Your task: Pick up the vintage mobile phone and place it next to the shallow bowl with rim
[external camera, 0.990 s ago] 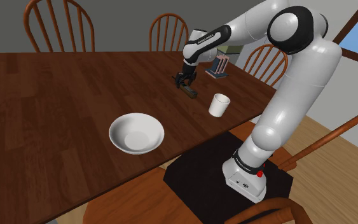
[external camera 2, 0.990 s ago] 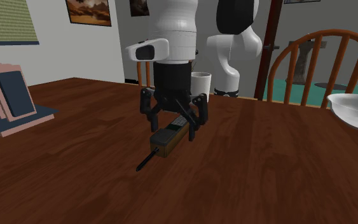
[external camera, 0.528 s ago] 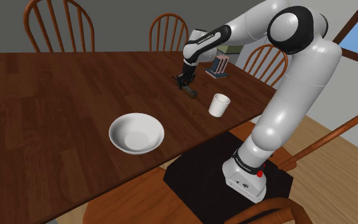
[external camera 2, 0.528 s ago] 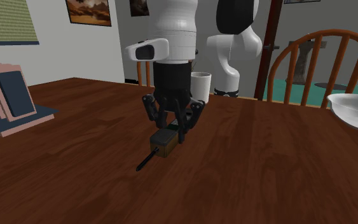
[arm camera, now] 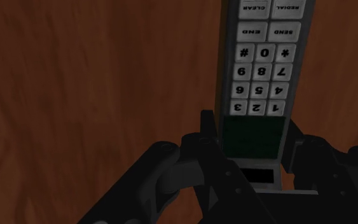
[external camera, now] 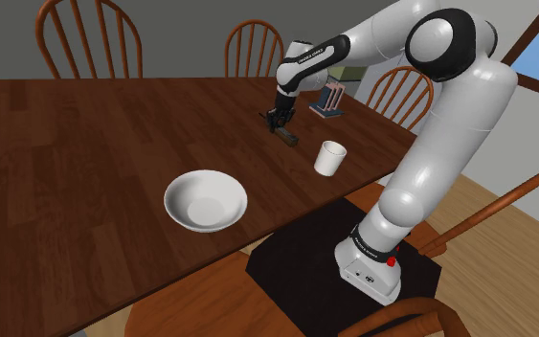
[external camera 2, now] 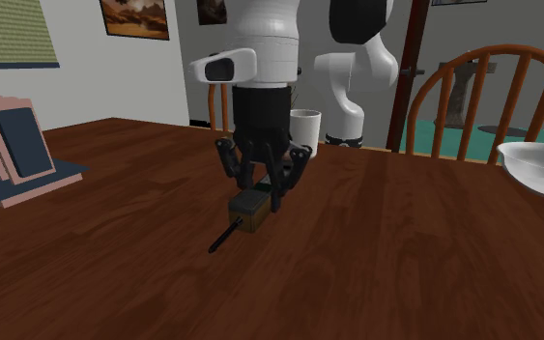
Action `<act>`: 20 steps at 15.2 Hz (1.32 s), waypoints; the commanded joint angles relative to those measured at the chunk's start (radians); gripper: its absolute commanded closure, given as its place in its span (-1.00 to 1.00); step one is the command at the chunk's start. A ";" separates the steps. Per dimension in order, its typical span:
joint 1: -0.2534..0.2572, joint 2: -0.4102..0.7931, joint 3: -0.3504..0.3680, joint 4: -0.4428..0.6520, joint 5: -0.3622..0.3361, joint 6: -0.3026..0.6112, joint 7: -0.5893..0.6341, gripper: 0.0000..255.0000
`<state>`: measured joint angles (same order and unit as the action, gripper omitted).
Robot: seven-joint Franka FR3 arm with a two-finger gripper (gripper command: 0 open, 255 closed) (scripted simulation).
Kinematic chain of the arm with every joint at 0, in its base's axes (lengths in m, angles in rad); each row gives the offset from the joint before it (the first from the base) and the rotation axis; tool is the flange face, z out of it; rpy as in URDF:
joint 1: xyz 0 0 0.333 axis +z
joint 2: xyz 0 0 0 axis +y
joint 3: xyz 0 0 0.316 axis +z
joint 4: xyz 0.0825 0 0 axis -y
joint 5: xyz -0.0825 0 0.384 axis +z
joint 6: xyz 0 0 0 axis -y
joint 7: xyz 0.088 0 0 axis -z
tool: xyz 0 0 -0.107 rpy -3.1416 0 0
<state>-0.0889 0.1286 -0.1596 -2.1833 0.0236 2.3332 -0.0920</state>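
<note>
The vintage mobile phone (external camera 2: 247, 210) is a dark brick-shaped handset with a thin antenna and a grey keypad (arm camera: 263, 70). My black gripper (external camera 2: 262, 193) stands over it, shut on the phone's body near the display end. In the wrist view the fingers (arm camera: 209, 130) clasp both sides of the phone. In the shoulder view the gripper (external camera: 277, 123) and phone (external camera: 284, 136) are at the table's far side. The white shallow bowl (external camera: 206, 201) sits nearer the front edge, well apart from the phone, and its rim (external camera 2: 540, 169) shows at the second exterior view's right.
A white mug (external camera: 329, 157) stands close to the phone on the brown wooden table (external camera: 85, 144). A small pink and blue rack (external camera: 330, 101) sits at the far corner. Wooden chairs (external camera: 88, 29) ring the table.
The fingers closed from wide apart onto the phone's sides. The hand has since risen slightly, taking the phone's gripped end up with it.
</note>
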 commanded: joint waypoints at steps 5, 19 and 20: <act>0.002 -0.048 -0.001 0.030 -0.011 -0.077 0.008 1.00; 0.004 -0.129 -0.001 0.130 -0.028 -0.257 0.019 1.00; 0.004 -0.133 -0.001 0.139 -0.028 -0.270 0.019 1.00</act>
<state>-0.0851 0.0024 -0.1608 -2.0521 -0.0035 2.0776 -0.0734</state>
